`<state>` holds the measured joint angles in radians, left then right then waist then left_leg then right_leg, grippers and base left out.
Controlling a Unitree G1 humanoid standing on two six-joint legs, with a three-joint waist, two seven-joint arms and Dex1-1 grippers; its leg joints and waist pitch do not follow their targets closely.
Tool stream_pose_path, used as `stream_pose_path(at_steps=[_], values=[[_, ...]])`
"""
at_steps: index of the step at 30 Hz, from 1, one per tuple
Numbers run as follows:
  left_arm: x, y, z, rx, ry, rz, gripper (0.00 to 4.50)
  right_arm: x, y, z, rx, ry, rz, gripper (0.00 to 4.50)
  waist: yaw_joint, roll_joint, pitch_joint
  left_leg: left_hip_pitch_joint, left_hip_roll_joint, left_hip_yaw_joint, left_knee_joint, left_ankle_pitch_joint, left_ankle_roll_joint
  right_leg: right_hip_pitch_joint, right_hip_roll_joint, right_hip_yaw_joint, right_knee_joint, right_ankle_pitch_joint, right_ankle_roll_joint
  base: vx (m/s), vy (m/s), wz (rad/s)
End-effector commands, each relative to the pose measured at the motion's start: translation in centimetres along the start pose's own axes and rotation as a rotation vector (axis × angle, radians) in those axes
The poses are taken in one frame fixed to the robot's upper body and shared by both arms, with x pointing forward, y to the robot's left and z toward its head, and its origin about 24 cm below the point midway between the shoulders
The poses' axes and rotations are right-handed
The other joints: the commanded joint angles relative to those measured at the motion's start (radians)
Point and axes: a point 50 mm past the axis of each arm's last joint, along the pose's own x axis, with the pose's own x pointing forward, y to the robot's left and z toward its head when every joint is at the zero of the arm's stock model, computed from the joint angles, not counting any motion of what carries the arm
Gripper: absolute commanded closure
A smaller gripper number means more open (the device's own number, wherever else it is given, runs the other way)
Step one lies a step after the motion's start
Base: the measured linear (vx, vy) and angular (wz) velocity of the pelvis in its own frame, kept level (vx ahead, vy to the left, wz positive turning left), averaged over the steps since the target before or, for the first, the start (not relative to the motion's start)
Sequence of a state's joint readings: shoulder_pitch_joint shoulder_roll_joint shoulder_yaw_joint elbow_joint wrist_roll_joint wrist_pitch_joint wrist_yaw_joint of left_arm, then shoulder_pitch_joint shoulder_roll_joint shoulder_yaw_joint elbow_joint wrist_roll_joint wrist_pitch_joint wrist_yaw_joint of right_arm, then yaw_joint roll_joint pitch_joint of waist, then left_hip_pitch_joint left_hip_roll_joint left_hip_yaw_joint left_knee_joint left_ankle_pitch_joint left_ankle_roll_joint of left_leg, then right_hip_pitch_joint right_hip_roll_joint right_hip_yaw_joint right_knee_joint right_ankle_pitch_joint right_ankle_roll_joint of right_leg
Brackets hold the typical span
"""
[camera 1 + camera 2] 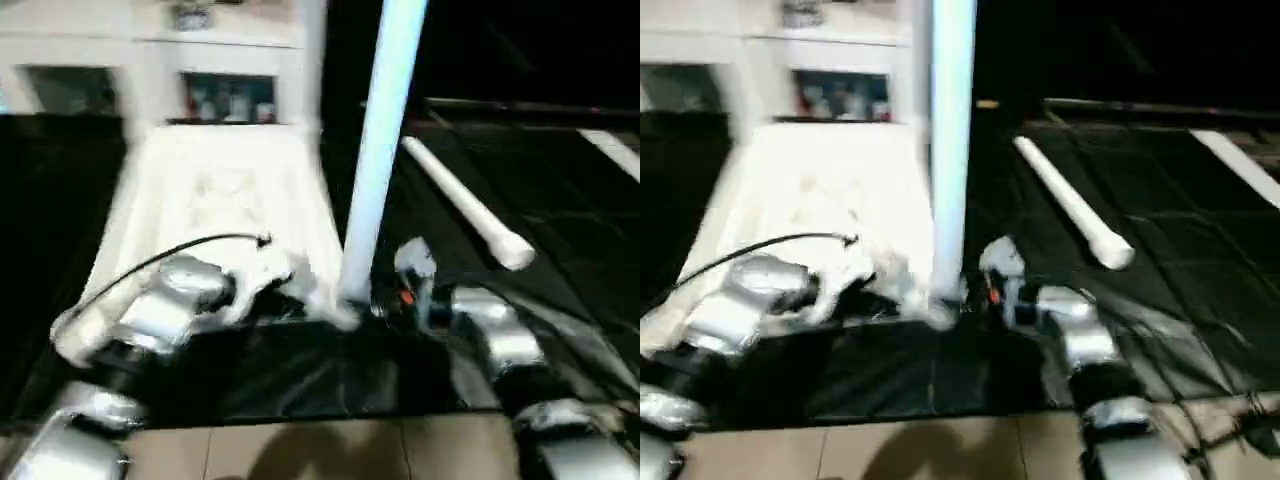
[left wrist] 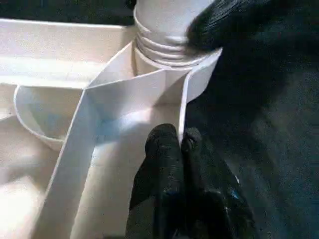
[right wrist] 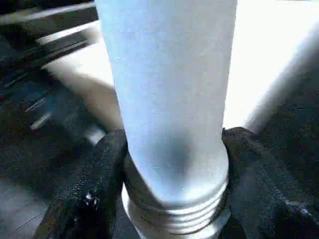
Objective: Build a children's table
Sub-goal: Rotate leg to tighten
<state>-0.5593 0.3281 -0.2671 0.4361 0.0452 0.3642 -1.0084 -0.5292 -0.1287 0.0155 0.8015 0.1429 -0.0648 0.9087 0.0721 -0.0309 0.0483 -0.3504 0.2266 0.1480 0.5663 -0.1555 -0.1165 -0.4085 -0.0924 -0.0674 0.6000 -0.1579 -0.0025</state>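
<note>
White tabletop lies upside down on black floor mat, ribbed underside up, left-centre of head view. One table leg stands upright at the top's near right corner socket, threaded end seated in the socket collar. Right gripper grasps this leg low down, one black finger on each side just above the threads. Left gripper is closed, fingertips pinching the tabletop's thin side wall near that corner. Second leg lies loose on the mat, right of centre. White cabinet at upper left.
</note>
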Motion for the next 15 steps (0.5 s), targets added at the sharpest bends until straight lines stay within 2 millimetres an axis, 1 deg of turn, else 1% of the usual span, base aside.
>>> stream_pose_path(at_steps=[1,2,3,4,5,6,7,8,9,10,11,12,13,15], values=[[2.0,-0.2,2.8,-0.025,-0.092,0.097,4.5,3.9,3.2,0.0,0.056,-0.006,0.038,1.86,-0.006,0.007,-0.056,-0.004,-0.017,0.009,-0.072,-0.429,-0.018,0.042,-0.033,0.01,-0.103,-0.597,-0.086,0.0,0.0,0.0],[2.6,-0.3,3.3,-0.045,-0.107,0.134,4.5,4.8,3.3,-0.1,0.09,0.002,-0.041,1.86,-0.02,0.01,-0.056,-0.008,-0.018,0.008,-0.072,-0.427,-0.015,0.04,-0.031,0.009,-0.104,-0.583,-0.088,0.0,0.0,0.0],[2.6,-0.3,3.3,-0.045,-0.107,0.134,4.5,4.8,3.3,-0.1,0.09,0.002,-0.041,1.86,-0.02,0.01,-0.056,-0.008,-0.018,0.008,-0.072,-0.427,-0.015,0.04,-0.031,0.009,-0.104,-0.583,-0.088,0.0,0.0,0.0],[2.9,-0.3,3.6,-0.057,-0.115,0.155,4.5,5.4,3.4,-0.1,0.105,0.01,-0.081,1.86,-0.024,0.01,-0.058,-0.008,-0.02,0.007,-0.071,-0.429,-0.007,0.041,-0.03,0.007,-0.107,-0.574,-0.088,0.0,0.0,0.0],[3.4,-0.3,4.1,-0.075,-0.123,0.197,4.5,6.3,3.6,-0.1,0.092,0.05,-0.146,1.86,-0.028,0.01,-0.058,-0.007,-0.02,0.01,-0.07,-0.427,-0.003,0.035,-0.027,0.01,-0.106,-0.55,-0.096,0.0,0.0,0.0],[3.6,-0.2,4.2,-0.079,-0.126,0.212,4.5,6.6,3.7,-0.1,0.082,0.067,-0.166,1.86,-0.032,0.01,-0.059,-0.005,-0.022,0.01,-0.069,-0.422,-0.004,0.033,-0.026,0.011,-0.103,-0.529,-0.105,0.0,0.0,0.0],[3.7,-0.2,4.3,-0.083,-0.126,0.223,4.5,6.8,3.8,-0.1,0.075,0.076,-0.182,1.86,-0.033,0.01,-0.06,-0.007,-0.021,0.01,-0.069,-0.417,-0.002,0.036,-0.026,0.012,-0.1,-0.514,-0.111,0.0,0.0,0.0],[3.8,-0.1,4.5,-0.065,-0.121,0.237,4.5,7.1,4.0,0.1,0.067,0.071,-0.179,1.86,-0.032,0.011,-0.063,-0.01,-0.02,0.012,-0.069,-0.398,0.004,0.039,-0.025,0.015,-0.097,-0.468,-0.119,0.0,0.0,0.0],[3.8,-0.1,4.7,-0.045,-0.116,0.246,4.5,7.3,4.1,0.3,0.089,0.053,-0.181,1.86,-0.031,0.01,-0.063,-0.009,-0.018,0.015,-0.068,-0.39,0.012,0.036,-0.024,0.017,-0.094,-0.43,-0.131,0.0,0.0,0.0],[3.9,-0.1,4.8,-0.039,-0.114,0.247,4.5,7.4,4.1,0.3,0.094,0.048,-0.182,1.86,-0.03,0.01,-0.064,-0.008,-0.017,0.016,-0.068,-0.384,0.015,0.036,-0.023,0.018,-0.092,-0.408,-0.138,0.0,0.0,0.0],[3.9,-0.1,4.8,-0.032,-0.11,0.249,4.5,7.4,4.2,0.4,0.095,0.042,-0.184,1.86,-0.029,0.01,-0.065,-0.013,-0.018,0.019,-0.068,-0.351,0.023,0.042,-0.022,0.021,-0.085,-0.346,-0.158,0.0,0.0,0.0],[3.9,-0.2,4.8,-0.03,-0.106,0.251,4.5,7.4,4.2,0.4,0.096,0.038,-0.193,1.31,-0.028,0.009,-0.065,-0.013,-0.017,0.02,-0.068,-0.343,0.026,0.042,-0.023,0.021,-0.085,-0.336,-0.162,0.0,0.0,0.0],[3.8,-0.2,4.8,-0.03,-0.101,0.253,4.5,7.4,4.1,0.4,0.097,0.038,-0.201,1.17,-0.027,0.008,-0.066,-0.013,-0.017,0.021,-0.067,-0.336,0.03,0.042,-0.023,0.022,-0.085,-0.334,-0.165,0.0,0.0,0.0],[3.7,-0.2,4.5,-0.027,-0.092,0.251,4.5,7.2,3.9,0.4,0.094,0.037,-0.21,1.17,-0.025,0.01,-0.067,-0.015,-0.017,0.022,-0.067,-0.311,0.031,0.046,-0.024,0.022,-0.082,-0.314,-0.172,0.0,0.0,0.0]])
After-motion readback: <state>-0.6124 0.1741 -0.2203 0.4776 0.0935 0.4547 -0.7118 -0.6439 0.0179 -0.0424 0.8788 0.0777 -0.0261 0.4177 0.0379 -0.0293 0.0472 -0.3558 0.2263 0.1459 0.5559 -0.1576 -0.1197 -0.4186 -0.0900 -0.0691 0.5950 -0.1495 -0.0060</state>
